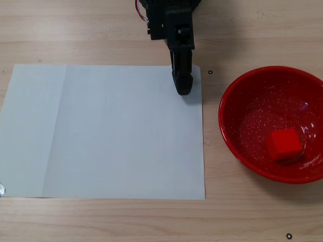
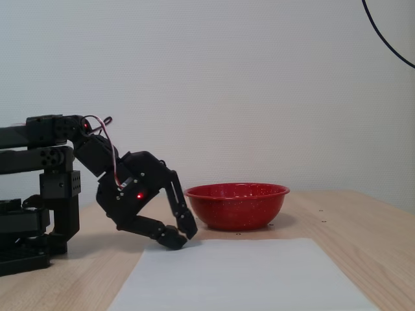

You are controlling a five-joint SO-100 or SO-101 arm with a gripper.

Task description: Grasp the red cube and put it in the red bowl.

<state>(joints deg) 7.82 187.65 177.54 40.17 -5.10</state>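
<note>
Paper sheet (image 1: 101,131) lies bare at left of the top-down fixed view. Gripper (image 1: 182,89) is low over its top-right corner, fingers pinched together w/ nothing held. Red cube (image 1: 284,144) sits inside red bowl (image 1: 229,136), so job looks done. Best retreat: lift first, clear of bowl rim; plenty of room leftward.

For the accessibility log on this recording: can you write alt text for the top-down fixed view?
A red cube rests inside a red bowl at the right of a wooden table. The black arm's end effector, empty and closed, sits over the top right corner of a white paper sheet, apart from the bowl.
</note>
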